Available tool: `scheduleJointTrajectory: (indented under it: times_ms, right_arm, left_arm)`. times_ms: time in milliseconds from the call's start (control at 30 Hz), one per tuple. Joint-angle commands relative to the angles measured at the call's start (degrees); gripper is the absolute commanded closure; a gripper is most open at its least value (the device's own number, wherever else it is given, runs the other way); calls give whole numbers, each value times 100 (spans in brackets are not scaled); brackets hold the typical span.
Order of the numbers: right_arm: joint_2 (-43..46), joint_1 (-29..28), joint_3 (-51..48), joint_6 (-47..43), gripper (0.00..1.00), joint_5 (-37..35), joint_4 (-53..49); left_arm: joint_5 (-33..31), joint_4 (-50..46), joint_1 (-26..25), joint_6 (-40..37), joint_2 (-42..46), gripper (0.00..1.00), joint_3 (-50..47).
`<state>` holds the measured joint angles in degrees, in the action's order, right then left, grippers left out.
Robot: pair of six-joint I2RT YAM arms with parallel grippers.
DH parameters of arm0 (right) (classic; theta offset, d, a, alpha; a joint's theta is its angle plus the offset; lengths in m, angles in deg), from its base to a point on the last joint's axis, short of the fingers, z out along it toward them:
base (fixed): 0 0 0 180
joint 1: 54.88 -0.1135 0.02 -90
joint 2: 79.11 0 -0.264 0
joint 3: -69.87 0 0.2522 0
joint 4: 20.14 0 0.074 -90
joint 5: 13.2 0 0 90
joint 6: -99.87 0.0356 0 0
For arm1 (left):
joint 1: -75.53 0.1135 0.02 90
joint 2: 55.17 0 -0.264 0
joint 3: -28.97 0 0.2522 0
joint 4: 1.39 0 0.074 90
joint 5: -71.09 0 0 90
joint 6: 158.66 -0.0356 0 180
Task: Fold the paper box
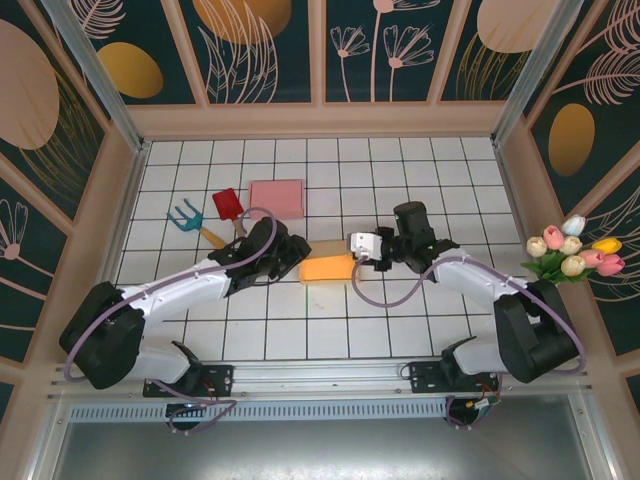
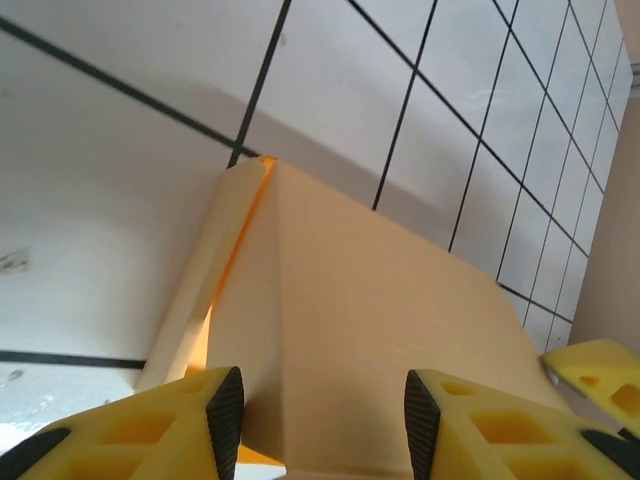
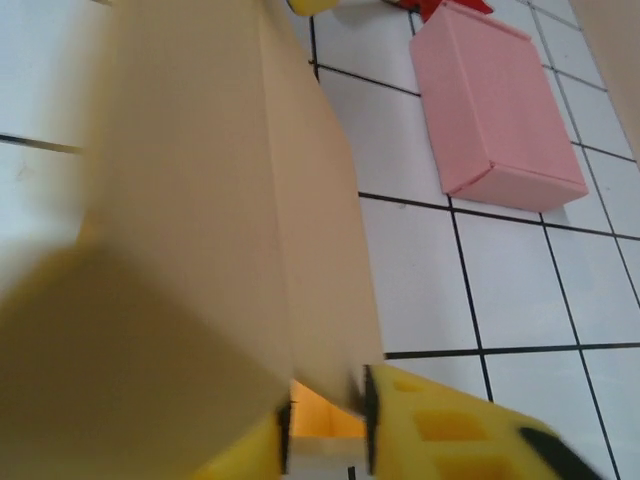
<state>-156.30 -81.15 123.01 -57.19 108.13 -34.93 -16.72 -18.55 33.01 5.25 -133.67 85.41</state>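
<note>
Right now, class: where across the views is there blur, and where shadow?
Right wrist: the yellow box near the lens is smeared, the pink box sharper. Left wrist: crisp, the box's shadow darkening the table behind it. Top: sharp, evenly lit.

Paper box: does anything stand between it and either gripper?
Nothing visible does. The left gripper has the box between its jaws, and the right gripper is right at the box's other end. The pink box and the shovel lie farther back, out of the way.

Paper box [image 1: 327, 268] between left claw [image 1: 296, 260] and right claw [image 1: 357, 262].
</note>
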Motion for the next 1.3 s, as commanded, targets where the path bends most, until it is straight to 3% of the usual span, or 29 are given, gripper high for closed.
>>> scheduleJointTrajectory:
  times_ms: [0, 233, 433, 633, 767, 900, 1000, 1167, 1267]
  right_arm:
    - [201, -185, 243, -157, 57, -486, -898]
    - [693, -283, 328, -354, 46, -1268, -1828]
    - [1348, -164, 508, -282, 42, -1289, -2231]
    - [1986, -71, 852, 1597, 42, -136, -1792]
    - [2188, -137, 780, 3842, 43, 148, -792]
    - [2141, -564, 647, 6230, 50, -974, -148]
    - [2066, -987, 355, 7353, 52, -2015, -70]
    - [1894, -1618, -147, 8378, 53, -3172, 8]
    - [1637, -2100, -310, 8517, 53, -3970, -11]
  left_arm:
    - [-183, 111, -82, 121, 289, 52, -263]
    - [-272, 226, -82, 185, 364, 52, -479]
    - [-284, 312, -87, 185, 163, 52, -454]
    - [-382, 338, -85, 139, 66, 53, -551]
    - [-447, 264, -89, 117, 89, 53, -593]
    - [-513, 229, -90, 126, 169, 54, -701]
    - [-553, 234, -90, 131, 207, 54, -781]
    - [-613, 250, -89, 120, 209, 54, -861]
    - [-658, 262, -90, 106, 162, 54, -889]
